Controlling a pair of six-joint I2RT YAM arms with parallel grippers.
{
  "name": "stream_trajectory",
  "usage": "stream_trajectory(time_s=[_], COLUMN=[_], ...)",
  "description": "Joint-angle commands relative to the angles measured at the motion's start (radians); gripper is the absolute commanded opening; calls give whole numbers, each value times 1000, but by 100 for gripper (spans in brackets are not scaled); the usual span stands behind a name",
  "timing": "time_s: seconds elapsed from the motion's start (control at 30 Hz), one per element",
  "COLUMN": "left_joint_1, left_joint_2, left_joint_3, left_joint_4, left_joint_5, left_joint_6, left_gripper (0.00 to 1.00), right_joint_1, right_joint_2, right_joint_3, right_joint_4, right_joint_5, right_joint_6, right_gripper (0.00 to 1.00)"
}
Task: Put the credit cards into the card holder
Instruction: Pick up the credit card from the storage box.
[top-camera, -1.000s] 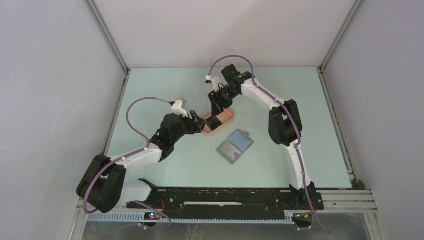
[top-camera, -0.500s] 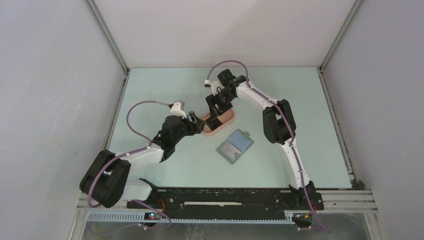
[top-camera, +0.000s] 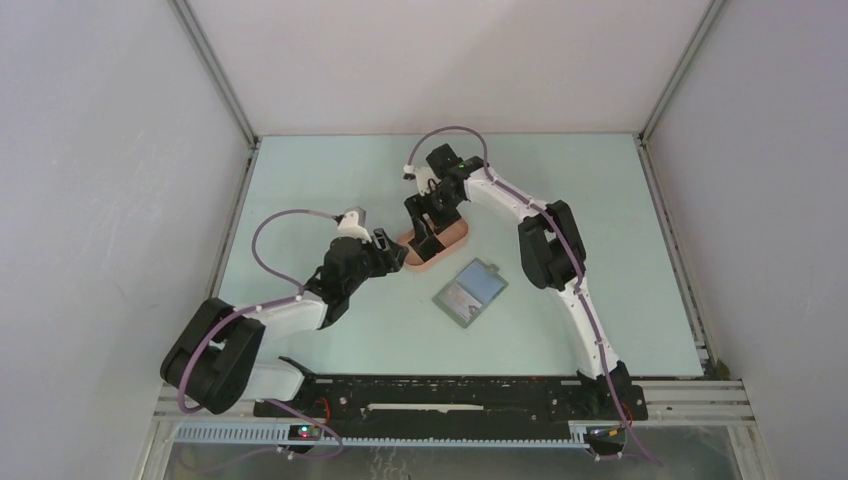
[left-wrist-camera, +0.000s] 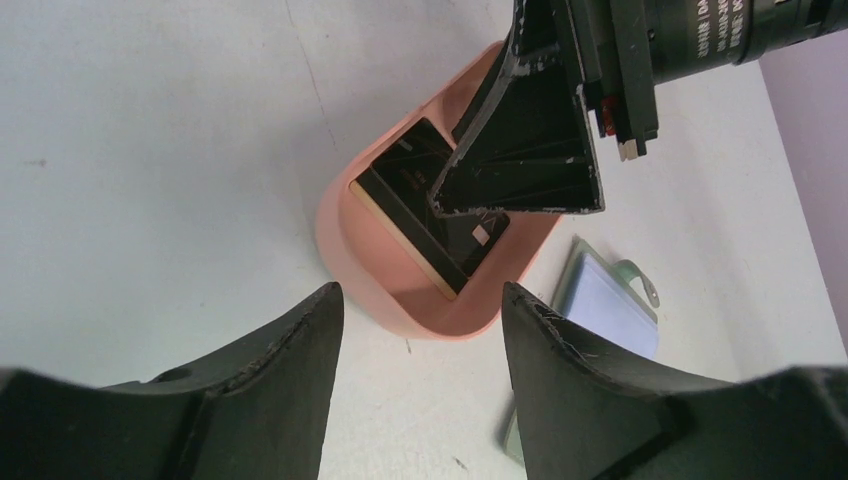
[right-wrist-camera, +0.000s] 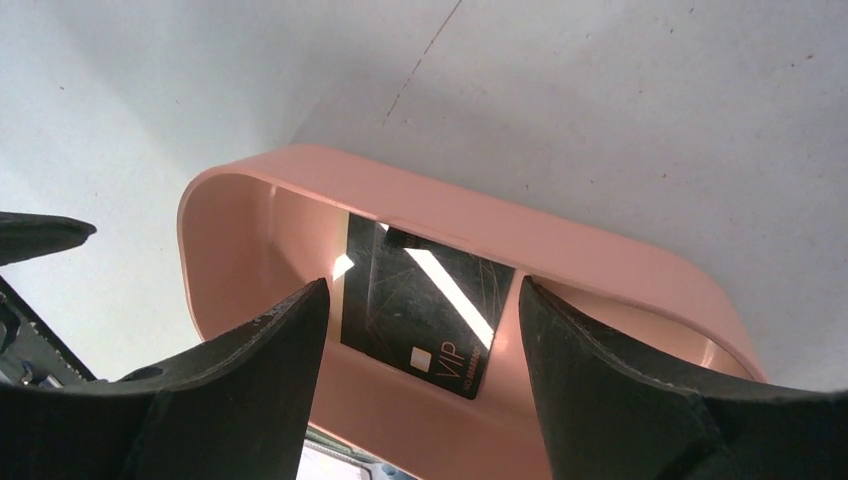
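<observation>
The right arm has dipped, bringing the right gripper, jaws spread and empty, down over the pink tray, with the left gripper, likewise spread and empty, at the tray's end. The card holder lies open just beside the tray; the credit cards lean inside the tray against its wall. Thin, stiff, light and likely slick, they are best pinched across both faces at the raised edge.
</observation>
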Motion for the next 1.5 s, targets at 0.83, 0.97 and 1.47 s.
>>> stream_trajectory(time_s=[0.83, 0.97, 1.47], left_joint_1=[6, 6, 6], left_joint_2=[-205, -209, -211], left_joint_3=[-193, -202, -200], left_joint_4=[58, 67, 80], left_joint_5=[-41, -36, -11], left_joint_6=[-71, -76, -79], left_gripper=[64, 64, 64], right_joint_1=[133, 133, 111], right_joint_2=[-2, -28, -71], right_joint_3=[-80, -124, -218], right_joint_4=[49, 60, 86], right_joint_5=[416, 424, 429], right_joint_6=[-46, -57, -90], right_gripper=[82, 81, 69])
